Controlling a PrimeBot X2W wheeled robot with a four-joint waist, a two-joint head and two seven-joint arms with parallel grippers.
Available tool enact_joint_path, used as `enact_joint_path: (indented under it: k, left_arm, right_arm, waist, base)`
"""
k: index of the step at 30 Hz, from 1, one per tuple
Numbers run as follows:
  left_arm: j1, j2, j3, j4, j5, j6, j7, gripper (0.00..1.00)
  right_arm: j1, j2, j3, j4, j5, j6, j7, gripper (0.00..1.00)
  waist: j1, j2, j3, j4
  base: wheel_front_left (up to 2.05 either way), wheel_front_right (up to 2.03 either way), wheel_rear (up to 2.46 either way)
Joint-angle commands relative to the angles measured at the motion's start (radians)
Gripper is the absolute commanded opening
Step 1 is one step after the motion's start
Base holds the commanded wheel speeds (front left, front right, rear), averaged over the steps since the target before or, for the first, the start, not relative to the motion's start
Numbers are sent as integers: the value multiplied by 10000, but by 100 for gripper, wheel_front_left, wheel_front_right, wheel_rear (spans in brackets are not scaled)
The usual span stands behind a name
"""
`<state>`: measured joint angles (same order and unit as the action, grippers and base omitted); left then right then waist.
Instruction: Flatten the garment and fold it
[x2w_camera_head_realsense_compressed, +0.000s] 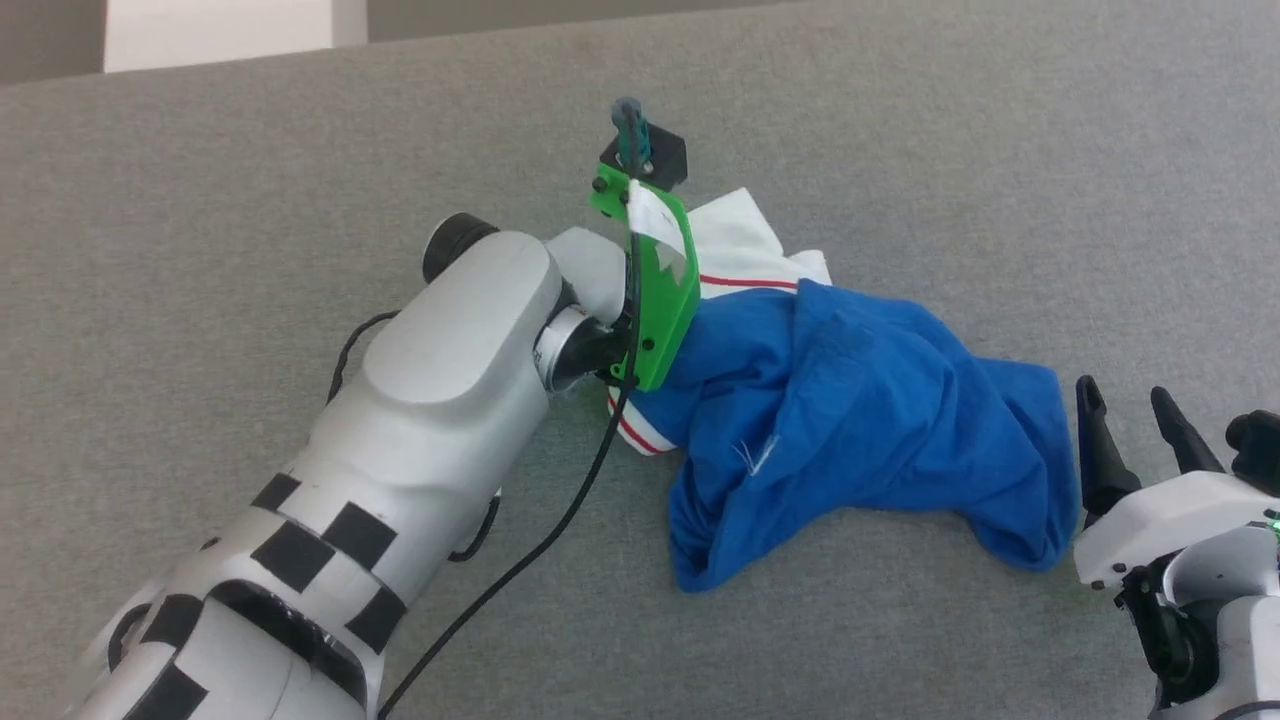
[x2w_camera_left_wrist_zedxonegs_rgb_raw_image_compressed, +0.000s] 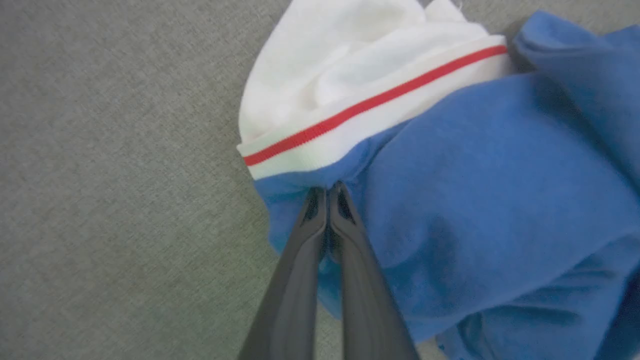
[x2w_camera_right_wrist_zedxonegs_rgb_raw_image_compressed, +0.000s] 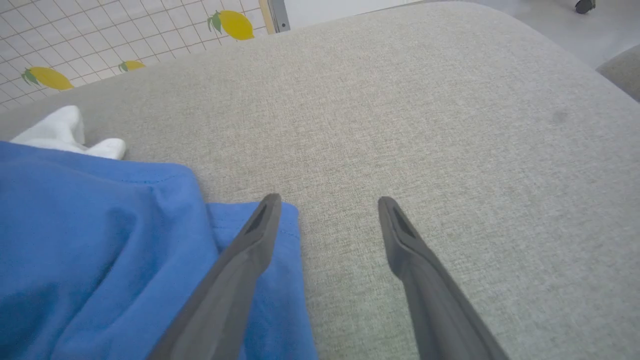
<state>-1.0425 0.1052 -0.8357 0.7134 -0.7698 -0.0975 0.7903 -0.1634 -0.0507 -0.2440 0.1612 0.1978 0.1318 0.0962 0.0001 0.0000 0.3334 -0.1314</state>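
While the crumpled, seemingly limp bright blue jersey T-shirt (x2w_camera_head_realsense_compressed: 860, 400) lies on a grey fabric surface (x2w_camera_head_realsense_compressed: 300, 130), the left end effector (x2w_camera_left_wrist_zedxonegs_rgb_raw_image_compressed: 327, 192) pinches it beside the red-striped trim (x2w_camera_left_wrist_zedxonegs_rgb_raw_image_compressed: 370, 102), the right end effector (x2w_camera_right_wrist_zedxonegs_rgb_raw_image_compressed: 327, 200) spread near its opposite edge.

Grey cushion (x2w_camera_head_realsense_compressed: 900, 150) was bare behind & in front of the shirt (x2w_camera_head_realsense_compressed: 860, 420), plenty of room to come in there. Left side was blocked tho: big white arm (x2w_camera_head_realsense_compressed: 440, 380) + its black cable (x2w_camera_head_realsense_compressed: 560, 520) lay across it, up against the pile.
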Motion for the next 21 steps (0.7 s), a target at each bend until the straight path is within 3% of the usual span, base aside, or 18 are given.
enact_joint_path:
  k: [1, 12, 16, 21]
  left_arm:
    - [127, 13, 110, -92, -147, -95, -224, 0]
    - [385, 458, 1076, -719, -822, -6, -1443, 0]
    - [956, 1073, 1407, -1304, -954, 247, -1743, 0]
    - [2358, 2059, 1938, -2404, -1254, 889, -2061, 0]
  right_arm:
    - [-2, 5, -32, 12, -51, -11, -59, 100]
    - [254, 5, -143, -72, -156, -11, 102, 100]
    - [405, 5, -165, -141, -182, -11, 168, 100]
    - [558, 5, -135, -200, -166, -11, 235, 100]
  waist:
    - [-1, 0, -223, 200]
    - [-1, 0, -942, 882]
    - [-1, 0, -1212, 1173]
    - [-1, 0, -1462, 1525]
  base:
    - [0, 0, 0]
    - [0, 0, 0]
    - [0, 0, 0]
    - [0, 0, 0]
